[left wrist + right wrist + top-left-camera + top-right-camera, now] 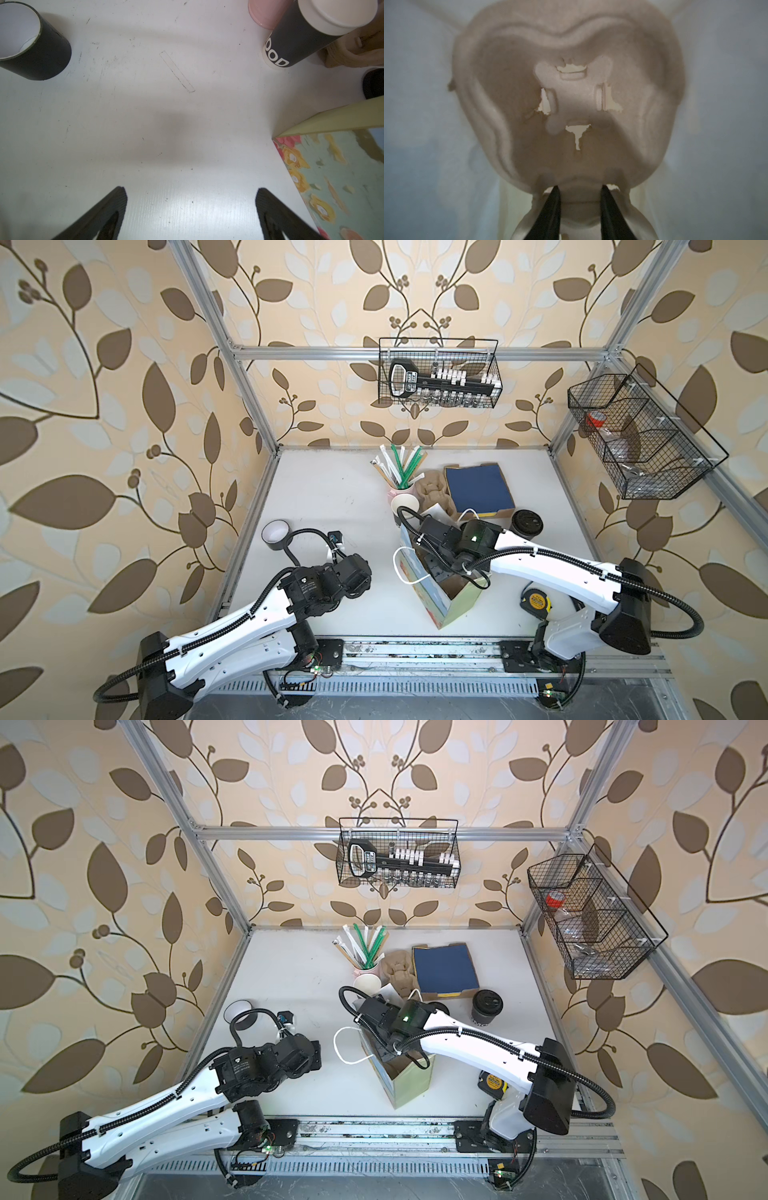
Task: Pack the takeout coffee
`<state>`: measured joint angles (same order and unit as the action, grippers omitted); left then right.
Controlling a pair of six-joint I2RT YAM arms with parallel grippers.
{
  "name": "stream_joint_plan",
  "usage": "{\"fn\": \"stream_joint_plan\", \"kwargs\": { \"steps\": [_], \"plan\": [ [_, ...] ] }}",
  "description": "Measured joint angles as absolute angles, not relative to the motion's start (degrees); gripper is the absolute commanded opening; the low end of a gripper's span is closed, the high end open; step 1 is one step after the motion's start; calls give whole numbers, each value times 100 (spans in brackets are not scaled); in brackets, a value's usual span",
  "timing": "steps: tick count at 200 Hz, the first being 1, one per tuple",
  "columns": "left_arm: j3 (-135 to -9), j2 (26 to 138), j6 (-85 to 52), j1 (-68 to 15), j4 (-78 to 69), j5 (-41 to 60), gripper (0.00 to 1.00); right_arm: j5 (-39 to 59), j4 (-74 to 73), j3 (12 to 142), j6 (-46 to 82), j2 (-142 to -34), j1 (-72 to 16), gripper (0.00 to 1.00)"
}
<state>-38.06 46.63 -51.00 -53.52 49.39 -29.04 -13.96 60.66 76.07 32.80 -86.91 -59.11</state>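
Note:
One takeout coffee (405, 504) (367, 982) stands open beside the pink cup; its black side with white lettering shows in the left wrist view (301, 35). A second one (527, 524) (487, 1006), with a black lid on, stands right of the bag. My right gripper (579, 188) reaches down into the flowered paper bag (453, 605) (409, 1085) and is shut on the middle ridge of a brown pulp cup carrier (512, 93) inside it. My left gripper (191, 191) hangs open over bare table, left of the bag (332, 176).
A black tube with a white inside (276, 535) (35, 41) stands far left. The pink cup of straws (401, 491), another pulp carrier (432, 489) and a blue box (478, 489) crowd the back. A yellow tape measure (536, 599) lies under the right arm.

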Motion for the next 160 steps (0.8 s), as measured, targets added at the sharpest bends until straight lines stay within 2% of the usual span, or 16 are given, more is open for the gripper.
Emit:
{"fn": "stream_joint_plan", "kwargs": {
  "steps": [160],
  "plan": [
    [-3806,4737,-5100,-5352,4939,-2906,99,-1000,6313,7730,2805,-9172,-5616,29]
  ]
}}
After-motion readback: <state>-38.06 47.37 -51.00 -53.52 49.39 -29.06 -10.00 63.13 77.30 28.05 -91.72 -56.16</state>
